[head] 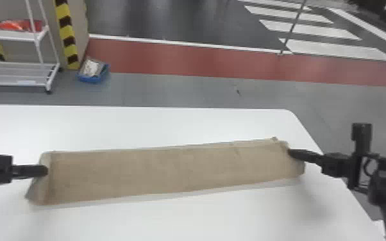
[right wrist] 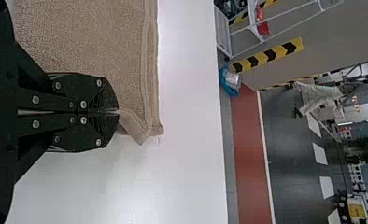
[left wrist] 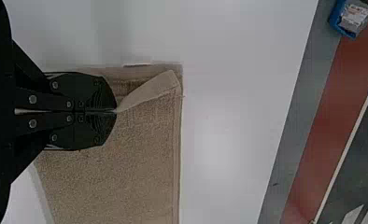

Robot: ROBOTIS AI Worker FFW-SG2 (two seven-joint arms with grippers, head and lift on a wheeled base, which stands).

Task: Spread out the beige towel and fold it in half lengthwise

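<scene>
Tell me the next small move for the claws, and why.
Probably ease the left claw and right claw down slightly and open them: the beige towel already stretches in a long, straight strip across the white table, each claw pinches one end, and the turned-over corners may not flatten until released.

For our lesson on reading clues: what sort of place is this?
Probably a workshop, warehouse or robotics test hall: yellow-and-black hazard stripes, a red floor lane with white crossing-style bars beyond, and a white wheeled cart standing near the table.
</scene>
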